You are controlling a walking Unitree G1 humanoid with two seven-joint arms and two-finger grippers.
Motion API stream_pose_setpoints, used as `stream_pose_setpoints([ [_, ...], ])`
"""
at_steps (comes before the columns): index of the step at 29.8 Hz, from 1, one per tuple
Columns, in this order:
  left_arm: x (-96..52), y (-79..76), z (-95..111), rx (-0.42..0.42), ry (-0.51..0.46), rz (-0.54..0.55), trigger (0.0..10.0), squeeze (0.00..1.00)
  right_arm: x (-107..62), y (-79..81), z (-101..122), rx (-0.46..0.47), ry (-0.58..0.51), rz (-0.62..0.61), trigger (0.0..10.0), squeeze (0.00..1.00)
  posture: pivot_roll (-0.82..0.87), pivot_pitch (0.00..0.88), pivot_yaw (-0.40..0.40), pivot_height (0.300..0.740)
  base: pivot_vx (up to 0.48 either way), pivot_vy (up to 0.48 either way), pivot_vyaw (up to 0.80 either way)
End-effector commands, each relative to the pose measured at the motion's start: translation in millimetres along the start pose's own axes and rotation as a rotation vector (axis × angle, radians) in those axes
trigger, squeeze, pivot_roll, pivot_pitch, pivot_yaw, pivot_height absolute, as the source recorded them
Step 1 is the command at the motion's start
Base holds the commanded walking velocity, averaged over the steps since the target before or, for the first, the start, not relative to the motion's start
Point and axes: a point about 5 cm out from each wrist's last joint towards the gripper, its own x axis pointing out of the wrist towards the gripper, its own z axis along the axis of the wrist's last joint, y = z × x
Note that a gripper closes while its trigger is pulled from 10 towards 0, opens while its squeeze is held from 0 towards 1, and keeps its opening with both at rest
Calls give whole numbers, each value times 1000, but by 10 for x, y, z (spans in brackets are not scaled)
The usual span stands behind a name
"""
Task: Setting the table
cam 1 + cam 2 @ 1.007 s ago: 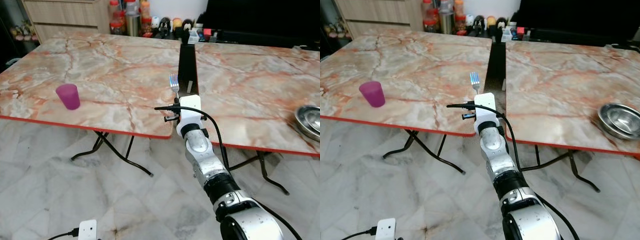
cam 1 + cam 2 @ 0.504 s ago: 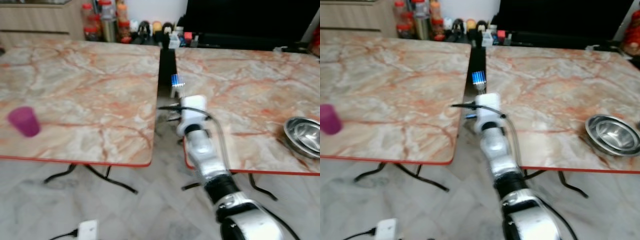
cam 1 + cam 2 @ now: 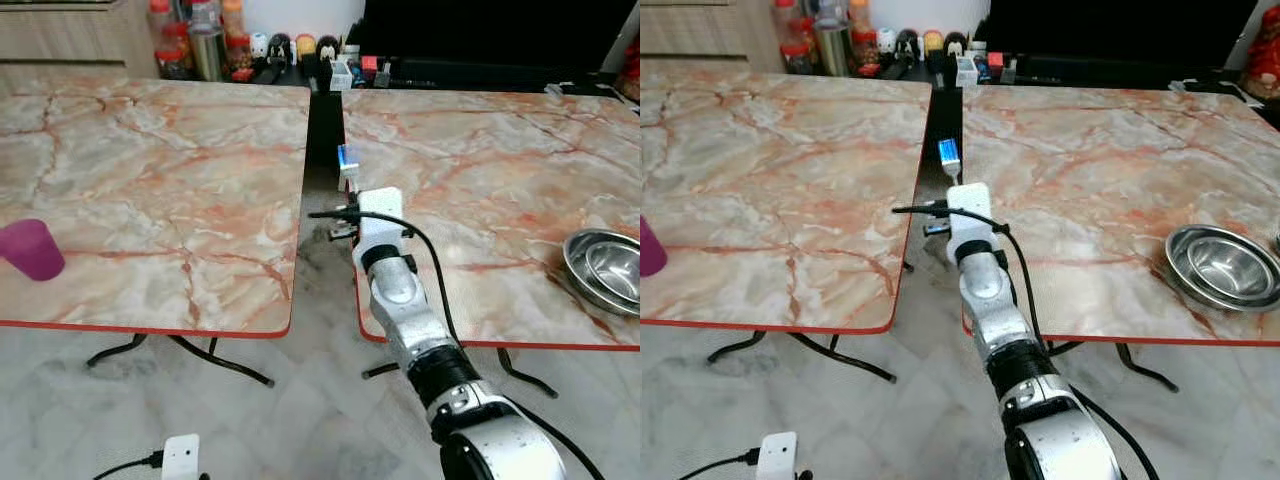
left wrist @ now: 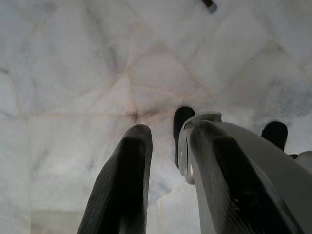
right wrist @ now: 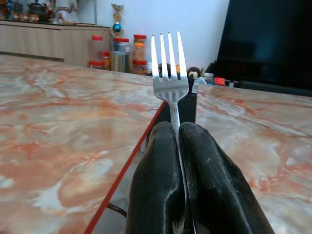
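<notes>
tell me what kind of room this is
Probably a home dining or living area: two marble-patterned folding tables side by side, jars and bottles along the back wall beside a wooden cabinet, and a steel bowl.

The head's two eye views look forward and down from above at two marble tables and the gap between them. The right wrist view faces low along the same tabletops; the left wrist view faces close down at floor tiles.

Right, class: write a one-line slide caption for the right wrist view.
Right end effector shut on an upright fork, tines up, over the gap between two marble tables.
</notes>
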Motion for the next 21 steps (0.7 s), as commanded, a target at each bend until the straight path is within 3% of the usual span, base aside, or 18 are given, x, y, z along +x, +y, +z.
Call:
stream_pose_setpoints([
  [1, -13, -5, -66, -5, 26, 0, 10000, 0, 11, -7, 70, 15, -31, 0, 10000, 0, 101, 93, -36, 715, 0, 0, 0],
  [12, -16, -11, -77, 0, 28, -2, 10000, 0, -2, -53, 19, 24, -31, 6, 10000, 0, 105, 67, -37, 715, 0, 0, 0],
  [15, -13, -4, -62, -1, 24, 0, 10000, 0, -30, -326, -97, 1, 1, -46, 10000, 0, 110, 62, -42, 715, 0, 0, 0],
  [17, -12, 8, -57, -2, 22, 4, 10000, 0, -90, -698, -221, -73, 51, -131, 10000, 0, 106, 67, -42, 715, 0, 0, 0],
  [19, -12, 13, -59, -2, 23, 4, 10000, 0, -121, -847, -256, -96, 67, -168, 10000, 0, 99, 75, -42, 715, 0, 0, 0],
  [20, -14, 18, -65, -3, 24, 6, 10000, 0, -159, -1010, -275, -116, 77, -211, 10000, 0, 93, 79, -40, 715, 0, 0, 0],
  [21, -14, 18, -65, -3, 24, 6, 10000, 0, -159, -1010, -275, -116, 77, -211, 10000, 0, 93, 79, -40, 715, 0, 0, 0],
])
